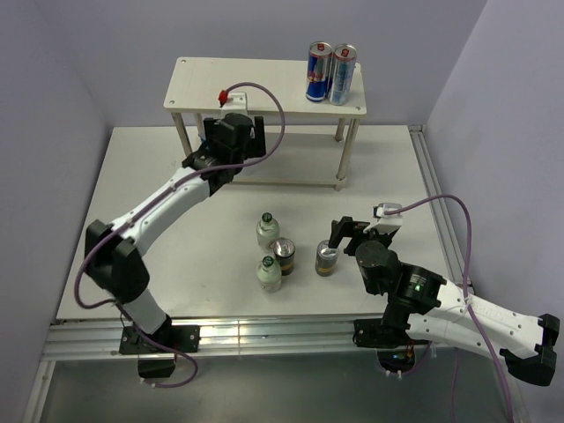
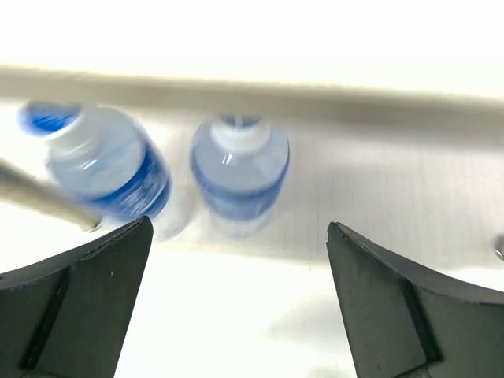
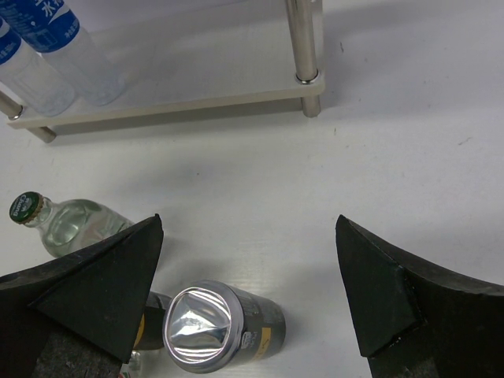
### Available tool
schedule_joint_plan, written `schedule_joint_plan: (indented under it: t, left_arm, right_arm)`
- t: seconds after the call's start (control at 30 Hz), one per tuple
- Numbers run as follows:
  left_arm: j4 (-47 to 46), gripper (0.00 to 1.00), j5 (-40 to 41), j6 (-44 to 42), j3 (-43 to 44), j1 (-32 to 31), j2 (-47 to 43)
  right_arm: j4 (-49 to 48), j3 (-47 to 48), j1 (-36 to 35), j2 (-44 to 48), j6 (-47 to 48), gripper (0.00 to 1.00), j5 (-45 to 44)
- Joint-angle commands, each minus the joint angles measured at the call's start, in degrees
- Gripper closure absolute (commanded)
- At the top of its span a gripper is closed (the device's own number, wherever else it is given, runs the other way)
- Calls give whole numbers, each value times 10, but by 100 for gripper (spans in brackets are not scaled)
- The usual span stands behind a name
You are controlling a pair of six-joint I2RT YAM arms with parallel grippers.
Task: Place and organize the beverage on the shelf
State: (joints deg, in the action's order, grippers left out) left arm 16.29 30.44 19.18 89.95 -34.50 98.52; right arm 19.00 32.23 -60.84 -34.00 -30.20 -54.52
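Two blue-labelled water bottles (image 2: 110,169) (image 2: 239,169) stand side by side on the lower tier of the cream shelf (image 1: 203,88); they also show in the right wrist view (image 3: 47,47). My left gripper (image 2: 240,299) is open and empty just in front of them, at the shelf's left part (image 1: 234,125). Two green-capped bottles (image 1: 268,231) (image 1: 270,273) and two short cans (image 1: 284,256) (image 1: 328,258) stand on the table. My right gripper (image 1: 348,233) is open above the right-hand can (image 3: 220,327), which sits near its left finger. One green-capped bottle (image 3: 63,224) lies to the left of it.
Two tall blue-and-silver cans (image 1: 330,73) stand on the shelf's top board at the right. A shelf leg (image 3: 303,39) stands ahead of the right gripper. Purple walls close in the table on three sides.
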Motion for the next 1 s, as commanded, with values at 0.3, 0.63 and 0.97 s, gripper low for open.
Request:
schedule_joint_plan:
  t: [0.3,0.63,0.97]
  left_arm:
    - [58,1,28,100,-299,-139,-334]
    - [9,1,-34,183,-508,-151,-470]
    - [-146,1,-56,179,-583,-165,-390]
  right_arm:
    - [-5,-1,-2,-2,-2,3,-23]
    - [-3,3,-1,-11,-2,3,-23]
    - [-2,2,-1,-11,-2,4,-23]
